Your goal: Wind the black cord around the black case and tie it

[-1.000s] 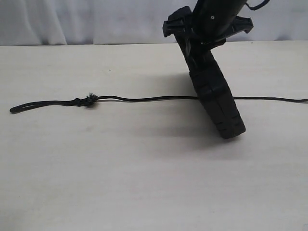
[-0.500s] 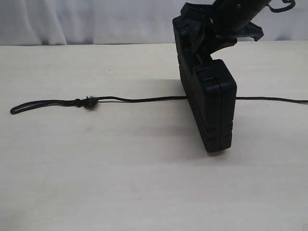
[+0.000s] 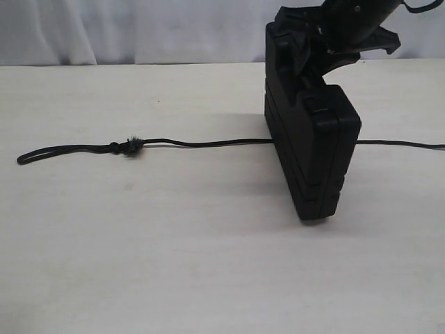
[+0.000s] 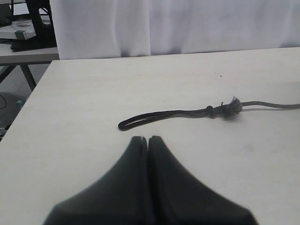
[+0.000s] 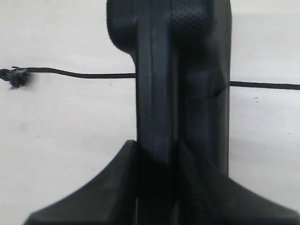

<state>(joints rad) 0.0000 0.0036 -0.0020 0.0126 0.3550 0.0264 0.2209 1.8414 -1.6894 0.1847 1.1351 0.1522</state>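
The black case [image 3: 313, 149] leans on its edge on the table, over the black cord [image 3: 208, 144], which runs left to right beneath it. My right gripper [image 3: 306, 52] is shut on the case's top end; in the right wrist view the case [image 5: 180, 70] fills the gap between the fingers [image 5: 157, 154]. The cord's looped end [image 3: 42, 154] and frayed knot [image 3: 131, 145] lie at the left. In the left wrist view the shut left gripper [image 4: 147, 139] hovers just short of the loop [image 4: 140, 120], with the knot [image 4: 229, 108] further along. The left gripper is out of the exterior view.
The pale table [image 3: 174, 257] spreads all round, with a white curtain [image 3: 139, 28] behind its far edge. The table's left edge [image 4: 28, 108] and a dark stand [image 4: 33, 28] beyond it show in the left wrist view.
The case has turned, still leaning, and shifted slightly right with my right gripper. The cord stays in place.
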